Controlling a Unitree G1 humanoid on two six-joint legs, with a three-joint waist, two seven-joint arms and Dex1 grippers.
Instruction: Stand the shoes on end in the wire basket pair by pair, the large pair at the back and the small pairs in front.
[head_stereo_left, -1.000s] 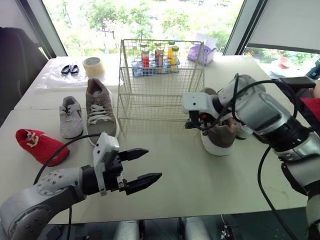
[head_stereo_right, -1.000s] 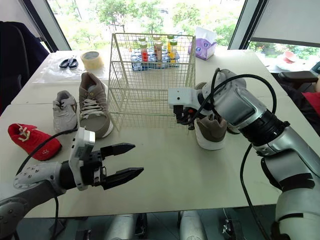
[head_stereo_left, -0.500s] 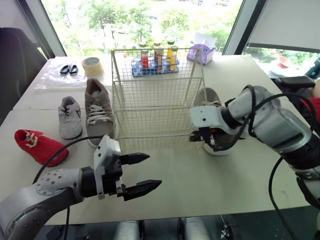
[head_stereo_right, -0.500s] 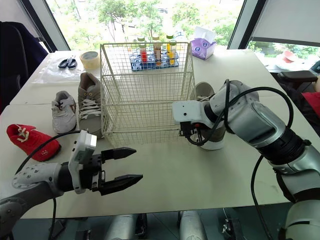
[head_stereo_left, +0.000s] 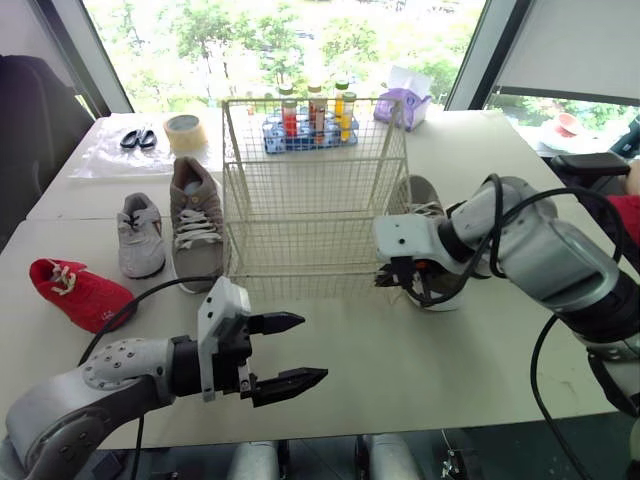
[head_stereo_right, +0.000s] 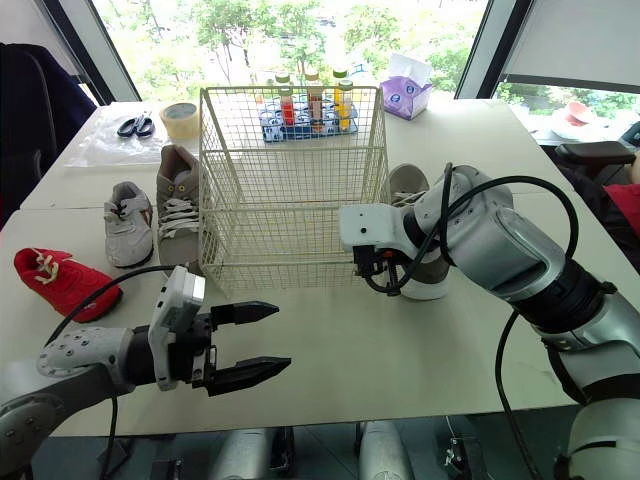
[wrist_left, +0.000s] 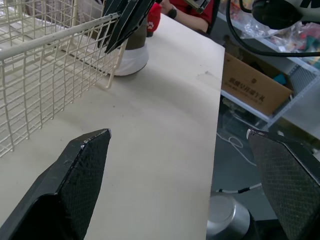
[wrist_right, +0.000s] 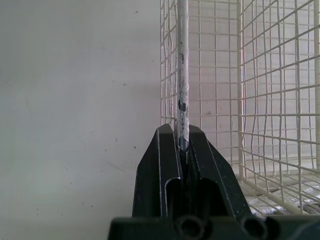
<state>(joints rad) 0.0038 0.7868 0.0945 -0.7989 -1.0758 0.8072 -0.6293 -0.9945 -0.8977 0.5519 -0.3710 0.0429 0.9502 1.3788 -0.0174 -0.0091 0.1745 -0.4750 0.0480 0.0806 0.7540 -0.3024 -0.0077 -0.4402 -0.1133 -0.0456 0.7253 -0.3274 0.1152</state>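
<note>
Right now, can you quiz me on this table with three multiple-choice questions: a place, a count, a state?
1. Where is the red shoe? A left of the wire basket; B inside it; C right of it.
2. How many shoes lie left of the basket? A one; B three; C five.
3. The right gripper is: A open; B holding a shoe; C shut on the basket's rim.
Answers: A, it lies far to the basket's left. B: red shoe, small grey shoe, large taupe shoe. C, it clamps the basket's front rim.
</note>
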